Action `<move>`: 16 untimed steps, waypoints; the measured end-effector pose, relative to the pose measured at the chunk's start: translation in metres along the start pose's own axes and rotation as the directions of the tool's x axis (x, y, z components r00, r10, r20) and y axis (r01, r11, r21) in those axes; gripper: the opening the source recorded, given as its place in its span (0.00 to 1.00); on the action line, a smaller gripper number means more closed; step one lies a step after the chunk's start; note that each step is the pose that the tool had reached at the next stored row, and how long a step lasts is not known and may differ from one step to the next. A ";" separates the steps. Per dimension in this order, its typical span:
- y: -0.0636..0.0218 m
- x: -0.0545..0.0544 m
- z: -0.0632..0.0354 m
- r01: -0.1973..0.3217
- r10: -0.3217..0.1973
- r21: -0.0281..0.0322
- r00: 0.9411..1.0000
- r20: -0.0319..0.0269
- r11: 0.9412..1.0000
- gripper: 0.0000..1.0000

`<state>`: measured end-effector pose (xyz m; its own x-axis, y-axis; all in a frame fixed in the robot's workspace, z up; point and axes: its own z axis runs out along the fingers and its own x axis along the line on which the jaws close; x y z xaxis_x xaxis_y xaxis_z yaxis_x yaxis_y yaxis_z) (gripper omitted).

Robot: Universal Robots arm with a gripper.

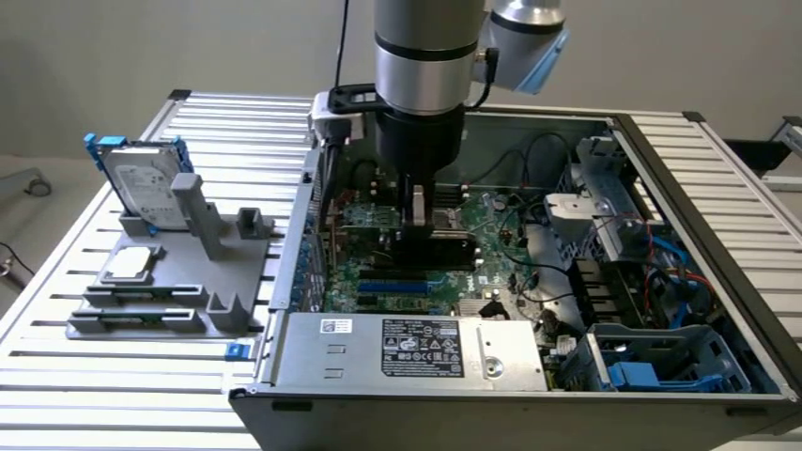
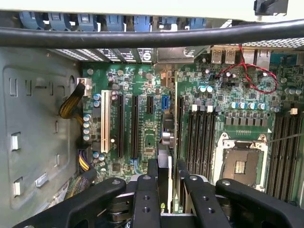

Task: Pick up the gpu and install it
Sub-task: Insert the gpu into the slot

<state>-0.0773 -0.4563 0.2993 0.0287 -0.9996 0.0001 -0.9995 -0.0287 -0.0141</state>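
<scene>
Exterior view: held the gpu on edge in the claw, clamped on it, low inside the open case just above the motherboard — upright, presumably to present the edge connector downward to a slot.

Wrist view: gripped the gpu edge-on between the fingers of the claw, roughly in line with the long black expansion slots — judged not yet seated.

Plain pale wall across the top; slatted aluminium table below; beige floor at the left edge.
</scene>
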 end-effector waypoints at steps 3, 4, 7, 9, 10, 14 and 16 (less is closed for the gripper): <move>0.0047 0.000 0.0053 -0.003 0.003 0.000 1.000 -0.002 1.000 0.26; 0.0060 0.000 0.0073 -0.003 0.003 0.000 1.000 -0.003 1.000 0.26; 0.0085 0.000 0.0127 -0.004 0.004 0.000 1.000 -0.005 1.000 0.26; 0.0088 0.000 0.0152 -0.005 0.005 0.000 1.000 -0.005 1.000 0.26; 0.0088 0.000 0.0151 -0.005 0.005 -0.001 1.000 -0.005 1.000 0.26; 0.0091 0.000 0.0180 -0.005 0.005 -0.002 1.000 -0.005 1.000 0.26; 0.0095 0.000 0.0209 -0.005 0.005 -0.004 1.000 -0.005 1.000 0.26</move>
<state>-0.0864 -0.4566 0.2783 0.0240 -0.9997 0.0051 -0.9997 -0.0241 -0.0098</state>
